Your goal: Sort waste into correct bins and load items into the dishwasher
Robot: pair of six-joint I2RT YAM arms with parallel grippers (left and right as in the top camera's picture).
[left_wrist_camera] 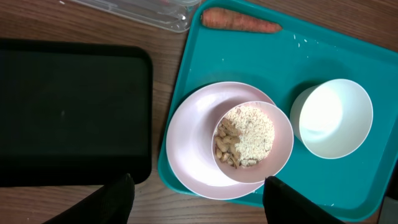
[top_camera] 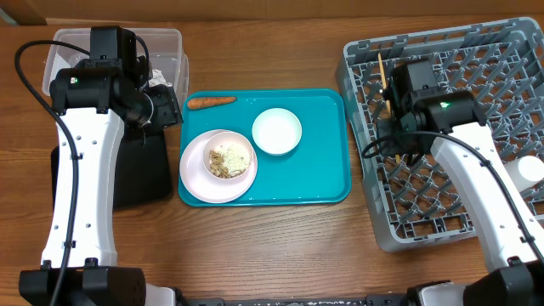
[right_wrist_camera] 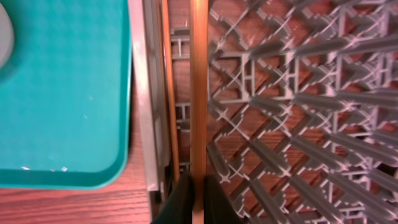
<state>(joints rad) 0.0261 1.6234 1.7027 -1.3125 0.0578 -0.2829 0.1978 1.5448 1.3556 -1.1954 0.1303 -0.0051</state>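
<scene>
Right wrist view: the right gripper (right_wrist_camera: 198, 188) is pinching a wooden chopstick (right_wrist_camera: 198, 81), its long axis running straight ahead, seemingly just inside the wall of the grey dish rack (right_wrist_camera: 148, 93).

- I see a brown wooden table (top_camera: 280, 246) carrying everything.
- Far left: the clear tub (top_camera: 174, 51), with the black tray (top_camera: 140, 174) just in front of it.
- Middle: the teal serving tray (top_camera: 323, 161), flat on the wood.
- Right: the grey dish rack (top_camera: 355, 85), slightly apart from the teal one.
</scene>
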